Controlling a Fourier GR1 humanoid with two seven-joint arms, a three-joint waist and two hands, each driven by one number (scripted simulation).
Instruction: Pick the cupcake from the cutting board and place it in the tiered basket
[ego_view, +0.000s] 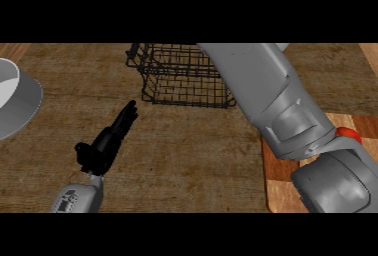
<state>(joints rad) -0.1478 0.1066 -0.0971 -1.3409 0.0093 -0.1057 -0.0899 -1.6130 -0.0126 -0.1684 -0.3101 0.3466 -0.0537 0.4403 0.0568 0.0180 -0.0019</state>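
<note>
Left robot hand resting on the bench, right forearm stretched across the wire basket.

The left robot hand (109, 141) lies fingers straight and together, holding nothing; the right robot hand is out of sight. The black wire basket (168, 82) shows nothing inside where visible. Something red (348, 134) peeks out over the cutting board (282, 192); whether it is the cupcake cannot be told. A grey pot (16, 100) stands far left.

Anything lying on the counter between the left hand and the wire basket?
No. In the head view only bare wooden counter shows between the left hand and the tiered basket.
</note>
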